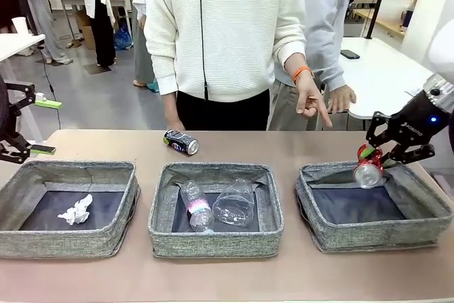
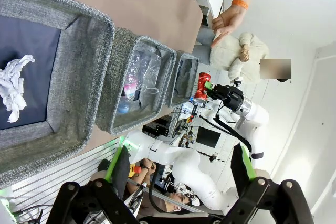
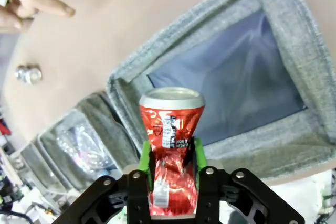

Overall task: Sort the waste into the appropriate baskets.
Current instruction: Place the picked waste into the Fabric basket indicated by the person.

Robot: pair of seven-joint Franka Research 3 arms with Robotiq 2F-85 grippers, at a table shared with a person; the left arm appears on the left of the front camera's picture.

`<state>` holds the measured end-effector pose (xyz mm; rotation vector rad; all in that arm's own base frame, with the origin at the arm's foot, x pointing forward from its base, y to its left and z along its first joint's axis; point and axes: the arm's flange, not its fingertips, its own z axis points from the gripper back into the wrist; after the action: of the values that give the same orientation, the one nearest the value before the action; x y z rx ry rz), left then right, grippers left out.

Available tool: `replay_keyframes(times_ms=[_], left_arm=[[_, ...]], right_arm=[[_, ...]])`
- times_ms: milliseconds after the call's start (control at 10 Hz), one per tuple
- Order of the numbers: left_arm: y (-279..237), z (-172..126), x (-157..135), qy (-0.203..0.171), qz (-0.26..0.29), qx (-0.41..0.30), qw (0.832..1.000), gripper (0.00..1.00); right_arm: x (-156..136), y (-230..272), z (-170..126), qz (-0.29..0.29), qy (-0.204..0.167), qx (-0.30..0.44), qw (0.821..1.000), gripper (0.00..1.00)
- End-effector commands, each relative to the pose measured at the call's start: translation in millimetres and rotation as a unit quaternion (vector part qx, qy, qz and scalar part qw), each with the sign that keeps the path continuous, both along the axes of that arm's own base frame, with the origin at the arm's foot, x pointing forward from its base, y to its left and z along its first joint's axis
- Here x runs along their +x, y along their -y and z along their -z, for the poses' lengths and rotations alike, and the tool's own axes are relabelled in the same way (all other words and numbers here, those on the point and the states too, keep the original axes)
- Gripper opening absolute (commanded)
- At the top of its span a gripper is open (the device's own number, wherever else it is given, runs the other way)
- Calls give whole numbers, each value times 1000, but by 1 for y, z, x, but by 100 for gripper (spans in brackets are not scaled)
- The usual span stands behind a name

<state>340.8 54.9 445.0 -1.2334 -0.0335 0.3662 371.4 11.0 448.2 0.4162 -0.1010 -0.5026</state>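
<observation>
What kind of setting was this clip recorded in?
Probably a robotics lab or demo room. A tan table holds three grey baskets, a white robot arm carries a red can over one, and people stand by white work tables behind.

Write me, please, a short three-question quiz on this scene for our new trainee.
1. True or false: the crumpled white tissue lies in the middle basket.
2. What does the right end effector hold over the right basket?
3. Where is the dark blue can? A: in a basket. B: on the table, on the far side of the middle basket. C: in the person's hand.
Key: 1 false, it lies in the left basket; 2 the crushed red can; 3 B.
</observation>
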Motion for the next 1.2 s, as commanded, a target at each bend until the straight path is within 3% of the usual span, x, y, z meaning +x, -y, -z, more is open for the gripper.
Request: replay_keyframes(times_ms=[0,500,700,900,1000,1100], left_arm=[[-1,-1,-2,8,6,-1,1000,100],[-1,-1,-2,8,6,-1,1000,100],[-1,-1,-2,8,6,-1,1000,100],[-1,-1,-2,8,6,-1,1000,100],[-1,-1,-2,8,6,-1,1000,100],[-1,-1,-2,8,6,-1,1000,100]], right_arm=[[-10,-7,3,23,21,4,1000,100],[-10,-10,0,20,22,18,999,100],[-13,-18,-17,-29,35,90,995,100],[-20,-32,-63,-177,20,300,937,100],[-22,-30,-74,-241,4,356,903,100],[-22,-23,-72,-267,-20,387,882,100]])
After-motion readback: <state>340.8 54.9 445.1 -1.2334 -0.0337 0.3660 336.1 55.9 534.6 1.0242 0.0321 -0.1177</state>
